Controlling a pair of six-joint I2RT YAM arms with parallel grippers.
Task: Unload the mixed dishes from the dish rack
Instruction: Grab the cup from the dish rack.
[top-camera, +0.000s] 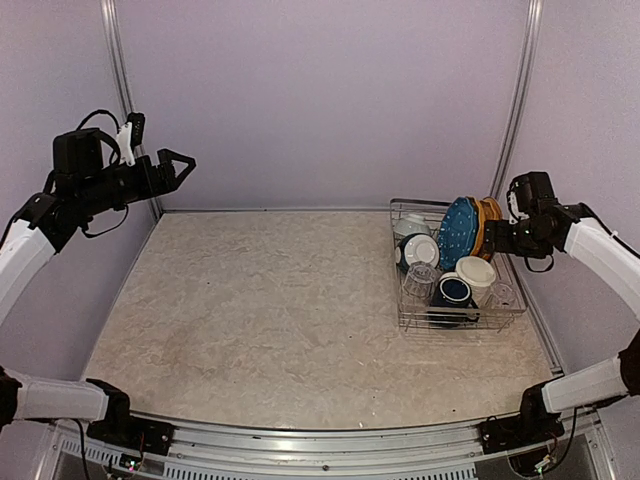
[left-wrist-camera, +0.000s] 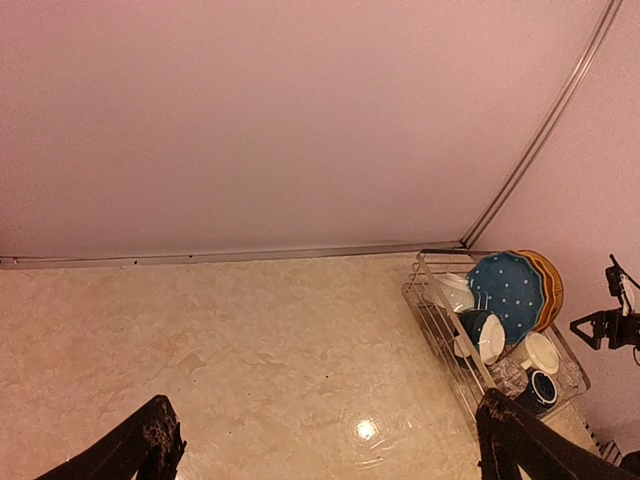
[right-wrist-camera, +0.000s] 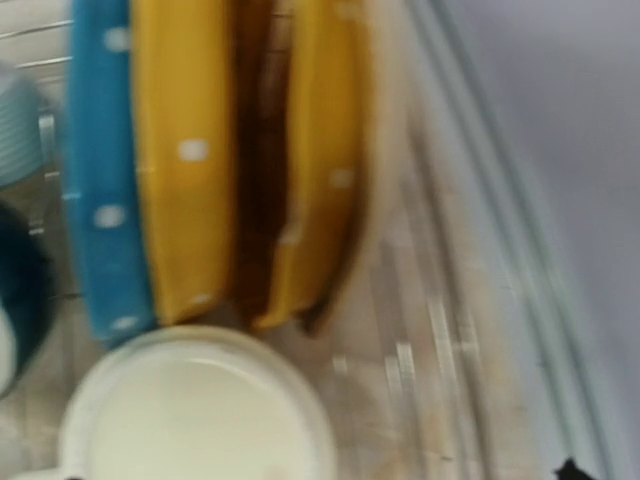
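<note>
The silver wire dish rack (top-camera: 408, 318) stands at the table's right side. In it, upright, are a blue dotted plate (top-camera: 458, 232) and orange-yellow plates (top-camera: 489, 212), with a teal bowl (top-camera: 418, 250), a clear tumbler (top-camera: 419, 285), a dark blue mug (top-camera: 455, 292) and a cream mug (top-camera: 475, 271). My right gripper (top-camera: 498, 232) hovers open right beside the orange-yellow plates (right-wrist-camera: 185, 180), above the cream mug (right-wrist-camera: 195, 420); only one fingertip (right-wrist-camera: 571, 468) shows in its blurred wrist view. My left gripper (top-camera: 181, 167) is open and empty, raised high at the far left, far from the rack (left-wrist-camera: 440, 305).
Purple walls close the back and sides. A metal post (top-camera: 515, 110) runs up just behind the rack. A second glass (top-camera: 503, 295) stands in the rack's front right corner. The beige marbled tabletop (top-camera: 270, 300) lies left of the rack.
</note>
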